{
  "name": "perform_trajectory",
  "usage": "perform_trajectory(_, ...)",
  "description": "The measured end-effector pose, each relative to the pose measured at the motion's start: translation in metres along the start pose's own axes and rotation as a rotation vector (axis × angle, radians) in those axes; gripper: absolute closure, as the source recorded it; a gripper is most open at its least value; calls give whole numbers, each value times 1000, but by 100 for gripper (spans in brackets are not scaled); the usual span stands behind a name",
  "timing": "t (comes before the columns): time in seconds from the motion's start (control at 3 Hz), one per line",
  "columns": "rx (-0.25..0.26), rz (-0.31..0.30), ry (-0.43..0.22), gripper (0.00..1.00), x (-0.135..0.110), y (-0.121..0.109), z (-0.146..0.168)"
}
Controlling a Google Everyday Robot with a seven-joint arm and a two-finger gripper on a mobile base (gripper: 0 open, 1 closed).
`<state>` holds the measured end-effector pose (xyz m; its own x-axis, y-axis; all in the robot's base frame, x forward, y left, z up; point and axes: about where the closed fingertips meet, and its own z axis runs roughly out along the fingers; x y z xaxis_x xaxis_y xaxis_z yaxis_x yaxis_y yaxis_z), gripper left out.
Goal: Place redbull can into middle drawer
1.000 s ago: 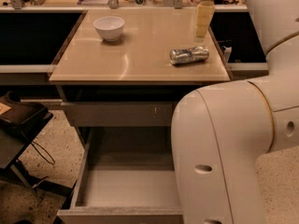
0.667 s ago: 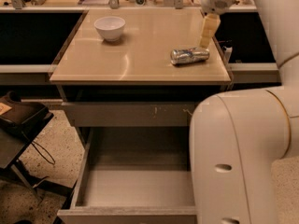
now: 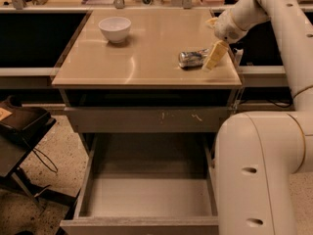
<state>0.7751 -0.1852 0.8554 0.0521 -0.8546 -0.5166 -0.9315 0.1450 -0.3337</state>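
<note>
The redbull can lies on its side on the tan tabletop, near the right edge. My gripper hangs from the white arm at the upper right and sits low over the table, right beside the can's right end. The middle drawer is pulled out wide below the table. Its grey floor is bare, and my arm's large white link stands just beside its right edge.
A white bowl stands at the table's back left. A grey drawer front with pale scratch marks is closed above the open drawer. A dark stand is on the floor at the left. Clutter lines the back counter.
My gripper has come down from behind the can and moved forward to its right end. The can, the bowl and the drawer have not moved.
</note>
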Motion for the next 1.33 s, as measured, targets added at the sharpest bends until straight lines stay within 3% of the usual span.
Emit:
perform_trajectory(0.33,1,0,2,0,0,0,0)
perform_trajectory(1.0,-113,42,-2,0,13,21,33)
perform_trajectory(1.33,-119,42,-3,0,14,22,36)
